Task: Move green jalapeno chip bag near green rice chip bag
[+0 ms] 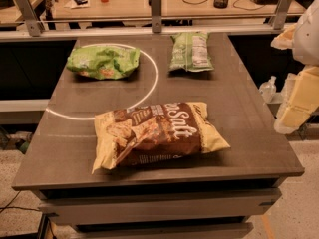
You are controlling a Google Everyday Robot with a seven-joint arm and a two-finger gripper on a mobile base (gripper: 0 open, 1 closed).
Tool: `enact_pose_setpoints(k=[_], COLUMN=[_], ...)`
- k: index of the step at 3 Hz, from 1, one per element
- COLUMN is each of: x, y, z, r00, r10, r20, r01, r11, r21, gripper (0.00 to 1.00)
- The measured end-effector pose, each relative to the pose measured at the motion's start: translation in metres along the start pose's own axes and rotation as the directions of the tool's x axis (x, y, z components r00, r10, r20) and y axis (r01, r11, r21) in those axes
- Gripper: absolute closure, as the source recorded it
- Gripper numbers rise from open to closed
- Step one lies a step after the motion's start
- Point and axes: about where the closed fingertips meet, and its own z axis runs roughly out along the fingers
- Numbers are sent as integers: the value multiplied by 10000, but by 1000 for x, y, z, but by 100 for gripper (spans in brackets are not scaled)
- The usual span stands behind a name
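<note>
The green jalapeno chip bag (190, 51), narrow and pale green with a white printed panel, lies at the back middle of the dark table (239, 108). The green rice chip bag (103, 61), wider, bright lime green with an orange-red patch, lies at the back left, well apart from it. My gripper (298, 101) is off the table's right edge, beside the table and to the right of the jalapeno bag. It holds nothing that I can see.
A big brown-and-yellow chip bag (157, 133) lies at the front middle. A white arc (149, 83) is marked on the tabletop. A small bottle (267, 88) stands right of the table. A desk (149, 1) with a cup, cables and keyboard runs behind a rail.
</note>
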Motion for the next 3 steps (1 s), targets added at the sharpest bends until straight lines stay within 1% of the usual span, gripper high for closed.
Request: enact_pose_setpoints(k=[1,2,3], x=[0,-4,-15], y=[0,-13,-51], z=[0,-4,-15], r00=[10000,9981,9810], r10=[1,344,1315], r20=[1,511,1427], r01=[-1,-363,-1510], r11=[10000,9987,9791], r21=[1,361,1358], gripper=[0,0,0])
